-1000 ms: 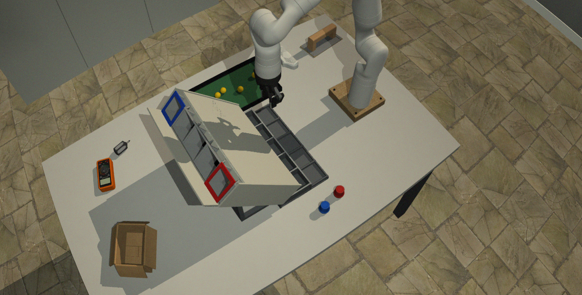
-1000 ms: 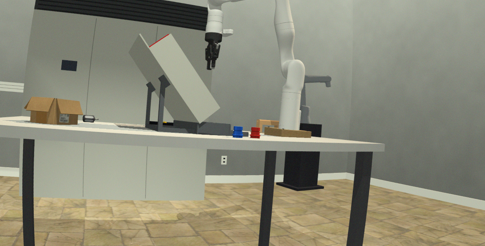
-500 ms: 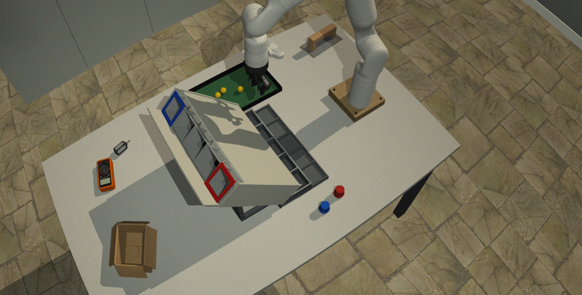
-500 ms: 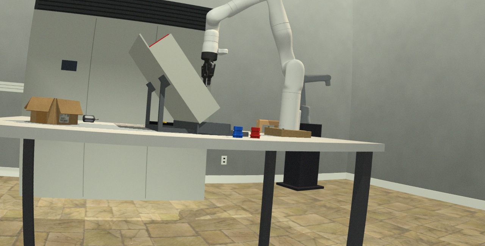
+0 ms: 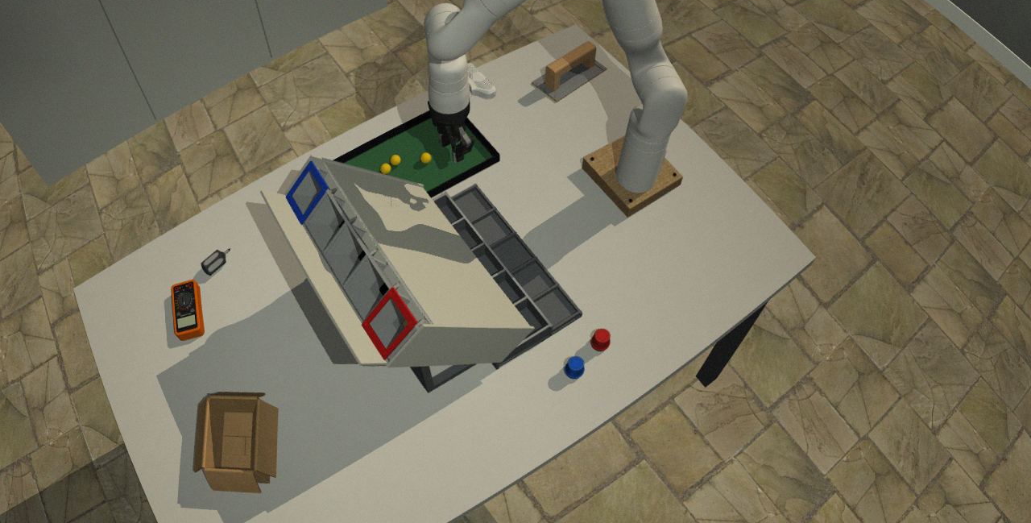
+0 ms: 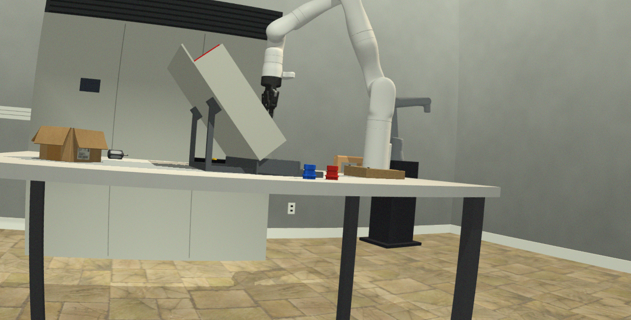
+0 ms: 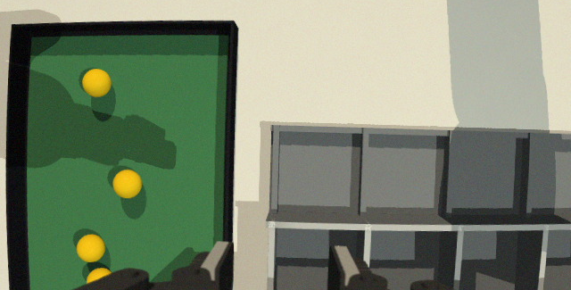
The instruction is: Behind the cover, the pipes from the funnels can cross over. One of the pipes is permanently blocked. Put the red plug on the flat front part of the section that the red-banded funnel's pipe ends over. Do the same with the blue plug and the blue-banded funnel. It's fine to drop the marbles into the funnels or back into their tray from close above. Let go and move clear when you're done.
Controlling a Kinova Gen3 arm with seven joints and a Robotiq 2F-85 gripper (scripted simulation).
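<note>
My gripper is open and empty. It hangs over the near edge of the green marble tray, beside the end of the grey sectioned bin. Several yellow marbles lie in the tray. The slanted cover carries the blue-banded funnel at its far end and the red-banded funnel at its near end. The red plug and the blue plug stand on the table past the bin's near end.
A cardboard box, an orange multimeter and a small dark object lie on the left of the table. A flat metal trowel with a wooden handle sits at the far edge. The arm's wooden base is on the right.
</note>
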